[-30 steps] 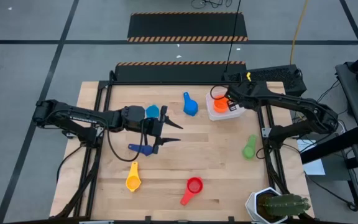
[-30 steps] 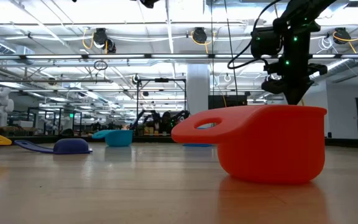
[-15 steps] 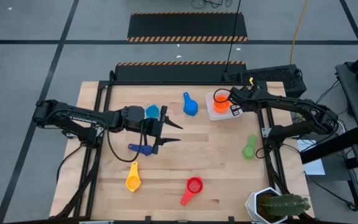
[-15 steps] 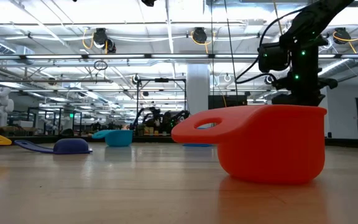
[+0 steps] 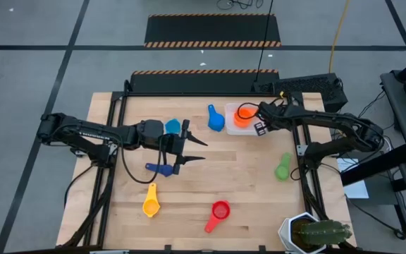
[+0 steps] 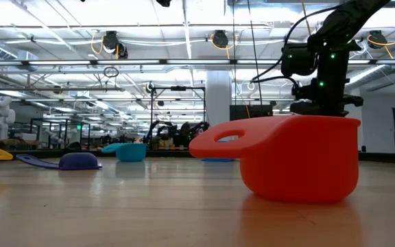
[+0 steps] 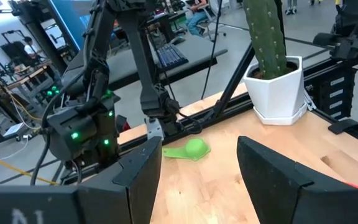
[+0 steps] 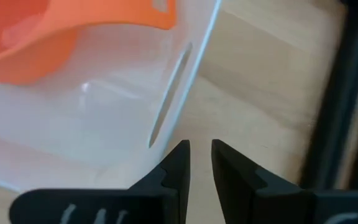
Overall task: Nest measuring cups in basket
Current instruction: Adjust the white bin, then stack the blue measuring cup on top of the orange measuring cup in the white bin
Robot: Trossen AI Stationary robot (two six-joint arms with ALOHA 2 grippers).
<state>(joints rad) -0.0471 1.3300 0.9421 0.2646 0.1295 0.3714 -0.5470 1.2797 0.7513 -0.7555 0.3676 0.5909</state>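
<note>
Basket: the white basket (image 5: 235,118) is sitting at the far right of the bench (image 5: 245,190), holding the orange cup (image 5: 243,114); in the right wrist view the orange cup (image 8: 73,31) is lying inside the translucent white wall (image 8: 104,124).
Loose cups: the blue cup (image 5: 215,118) is lying just left of the basket, the light blue cup (image 5: 173,126) and navy cup (image 5: 162,168) near the left hand, the yellow cup (image 5: 151,201) and red cup (image 5: 219,212) toward the near edge, the green cup (image 5: 283,168) by the right edge.
Low view only: the red cup (image 6: 286,158) is filling the foreground, hiding the basket.
Left wrist view only: the cactus pot (image 7: 277,81) is standing beyond the green cup (image 7: 188,150).
Right hand: the right hand (image 5: 261,125) is hovering at the basket's near right corner, fingers almost pressed together, pinching nothing.
Left hand: the left hand (image 5: 192,150) is waiting left of centre, fingers spread.
</note>
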